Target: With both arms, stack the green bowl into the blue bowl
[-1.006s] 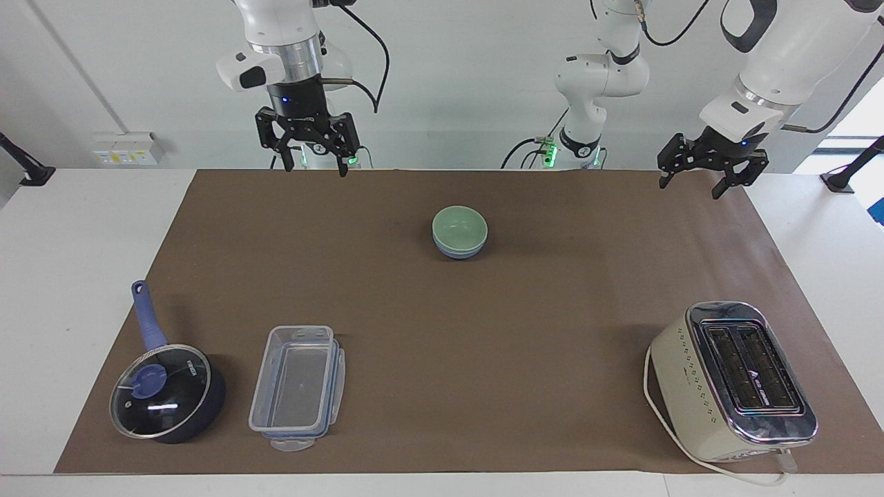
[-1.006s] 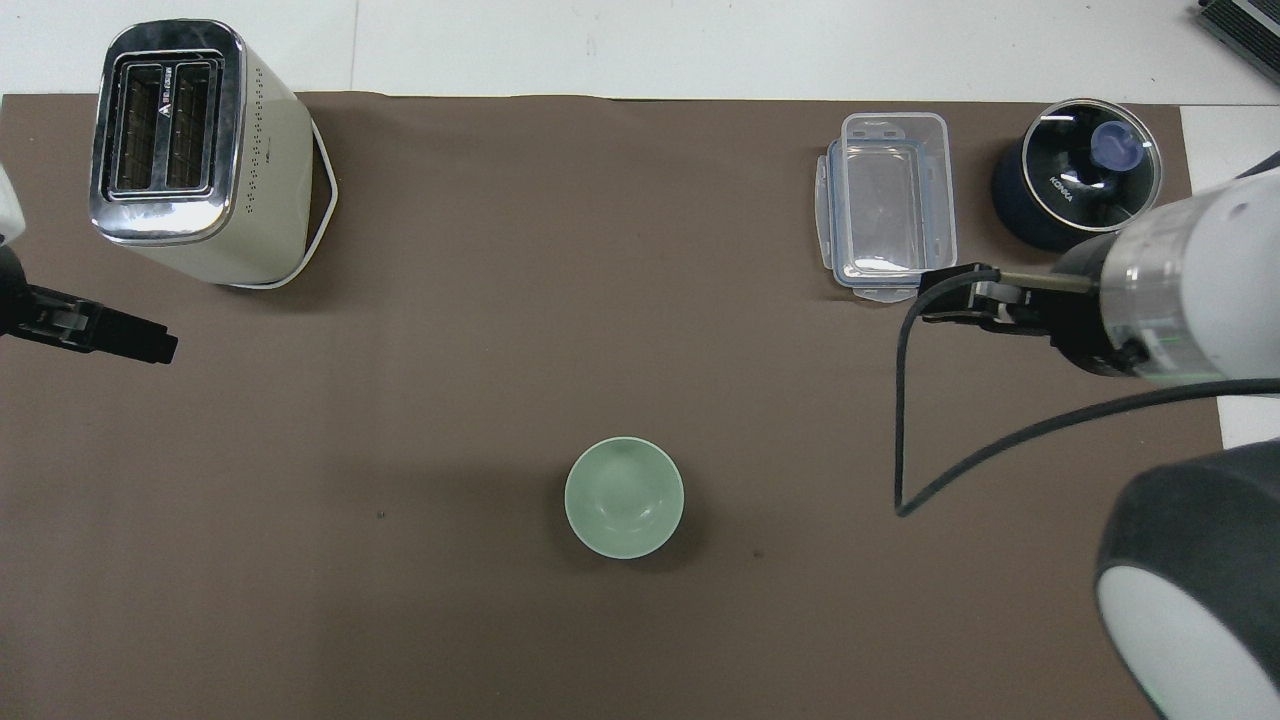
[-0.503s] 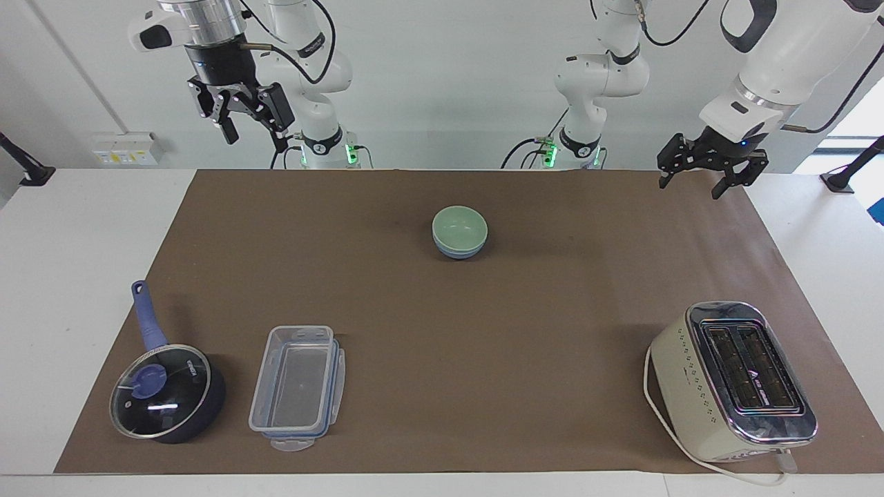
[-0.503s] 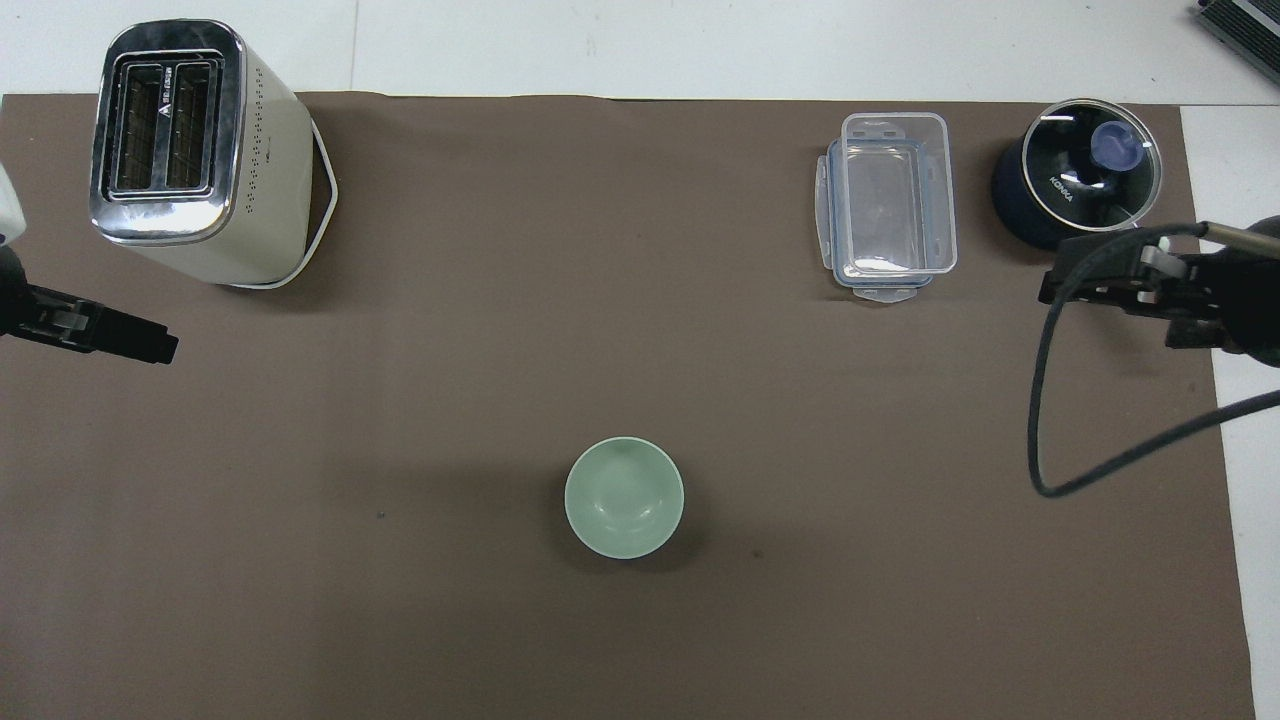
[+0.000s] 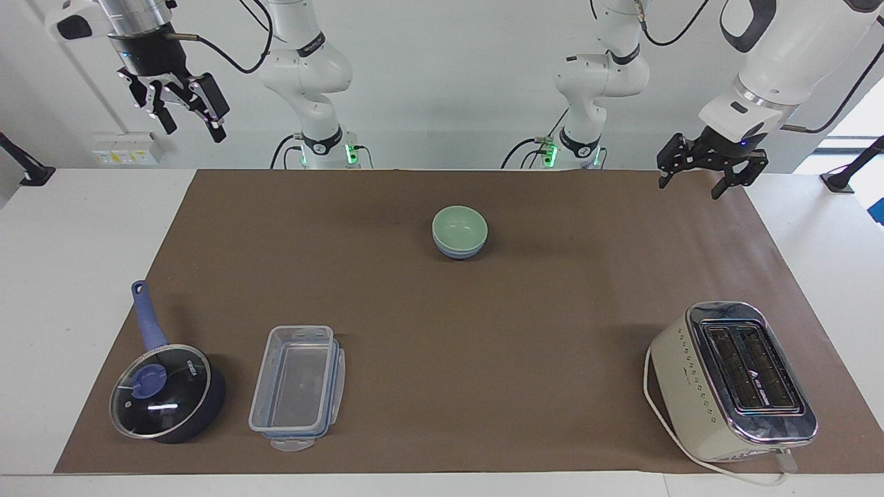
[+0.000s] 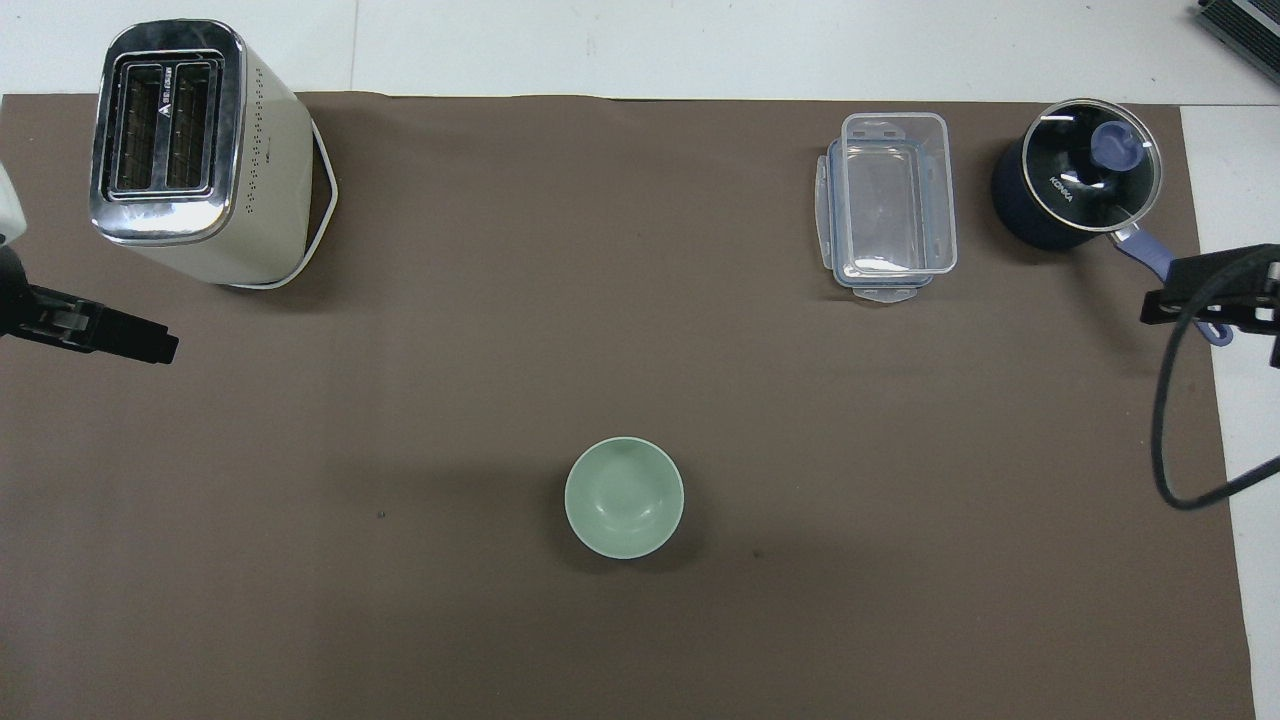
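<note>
Pale mint green, the green bowl (image 5: 459,227) sits nested in the blue bowl (image 5: 458,251), whose periwinkle rim shows just beneath it in the facing view; the stack rests on the brown mat (image 5: 442,324) a little above the middle of that frame, and in the overhead view only the green bowl (image 6: 624,497) shows, below centre. The right gripper (image 5: 185,119) hangs high in the upper left of the facing frame, over the bare white counter (image 5: 83,235) past the mat's edge, its jaws spread apart and holding nothing. The left gripper (image 5: 711,174) hangs at the upper right of that frame, over the mat's corner, its jaws likewise apart and empty. Along the bottom of the facing frame stand a lidded saucepan (image 5: 166,390), a clear plastic container (image 5: 297,386) and a toaster (image 5: 735,379).
</note>
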{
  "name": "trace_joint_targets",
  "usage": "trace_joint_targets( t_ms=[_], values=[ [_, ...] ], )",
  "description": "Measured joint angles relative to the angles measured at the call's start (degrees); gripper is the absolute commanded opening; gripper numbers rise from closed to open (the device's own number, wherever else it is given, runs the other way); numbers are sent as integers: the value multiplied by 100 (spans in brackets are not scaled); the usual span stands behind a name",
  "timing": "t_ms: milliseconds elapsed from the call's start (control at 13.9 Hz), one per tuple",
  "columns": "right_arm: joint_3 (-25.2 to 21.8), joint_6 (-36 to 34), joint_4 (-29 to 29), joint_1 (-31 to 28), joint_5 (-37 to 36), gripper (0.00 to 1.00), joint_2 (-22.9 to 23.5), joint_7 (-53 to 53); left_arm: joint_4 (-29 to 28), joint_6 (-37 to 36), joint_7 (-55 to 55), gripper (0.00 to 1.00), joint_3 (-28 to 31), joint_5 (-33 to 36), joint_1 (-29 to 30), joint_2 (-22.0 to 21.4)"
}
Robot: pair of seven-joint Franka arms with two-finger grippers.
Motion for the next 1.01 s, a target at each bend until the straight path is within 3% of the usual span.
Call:
trace_joint_targets(
  t_ms=[503, 1006],
  values=[
    [-9, 354, -691, -68, -73, 100, 101, -215, 0, 0, 0, 100, -3, 0, 0, 0],
    [-3, 623, -743, -106, -126, 100, 105, -1295, 0, 0, -1, 100, -7, 0, 0, 0]
  ],
)
